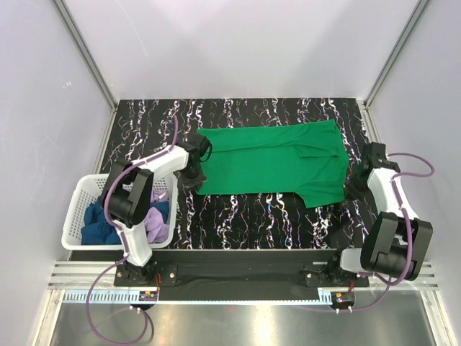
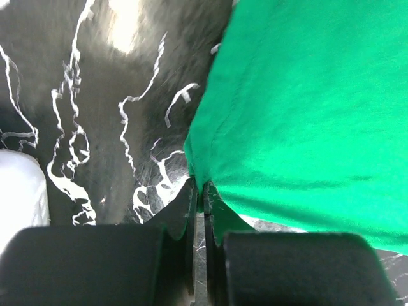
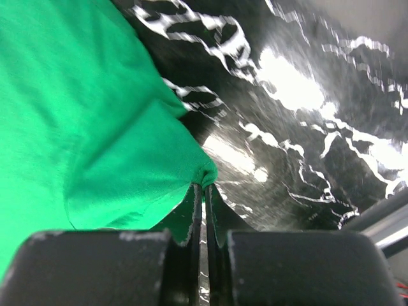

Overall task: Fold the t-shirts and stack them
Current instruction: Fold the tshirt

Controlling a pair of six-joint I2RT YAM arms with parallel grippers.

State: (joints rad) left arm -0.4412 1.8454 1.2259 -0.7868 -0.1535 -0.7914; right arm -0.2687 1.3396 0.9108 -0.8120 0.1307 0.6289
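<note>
A bright green t-shirt [image 1: 270, 162] lies spread across the black marbled table, stretched between my two grippers. My left gripper [image 1: 193, 173] is shut on the shirt's left edge; in the left wrist view the cloth [image 2: 306, 108] is pinched between the closed fingertips [image 2: 199, 189]. My right gripper [image 1: 354, 180] is shut on the shirt's right edge; in the right wrist view the cloth [image 3: 89, 127] bunches at the closed fingertips [image 3: 204, 188]. A lilac t-shirt [image 1: 160, 222] and a dark blue t-shirt [image 1: 97, 223] lie crumpled in the basket at the left.
A white lattice basket [image 1: 79, 196] stands at the table's left near side, next to the left arm. The black marbled table [image 1: 252, 223] has white walls round it and a metal rail along its near edge.
</note>
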